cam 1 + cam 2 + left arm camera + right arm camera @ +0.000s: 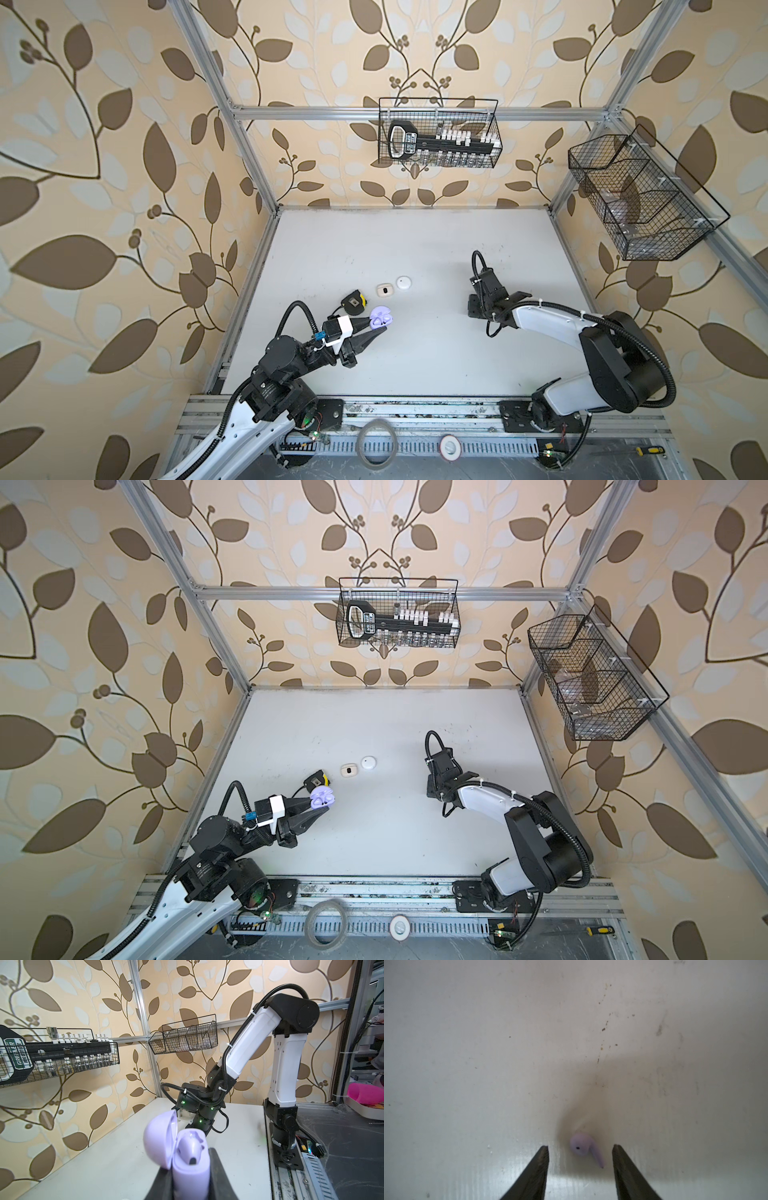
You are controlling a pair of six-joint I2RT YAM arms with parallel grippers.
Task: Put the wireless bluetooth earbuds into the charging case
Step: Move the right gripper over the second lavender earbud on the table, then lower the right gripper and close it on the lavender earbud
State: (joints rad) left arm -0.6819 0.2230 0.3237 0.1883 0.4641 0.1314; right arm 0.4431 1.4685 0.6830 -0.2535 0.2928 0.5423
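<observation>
Right gripper [580, 1146] fingers stand spread low over the table [488, 1043], straddling the lavender earbud [583, 1148], which lies flat between them and touches neither. Its stem runs back toward the wrist, slanting to one finger, so the long axis crosses the closing line. Well apart, the left gripper [377, 325] pinches the open charging case [381, 318], with a second earbud [192, 1147] seated inside

Robot lab cell: aluminium frame [311, 113], wallpapered panels [124, 124], arm-mounting rail [415, 409].
</observation>
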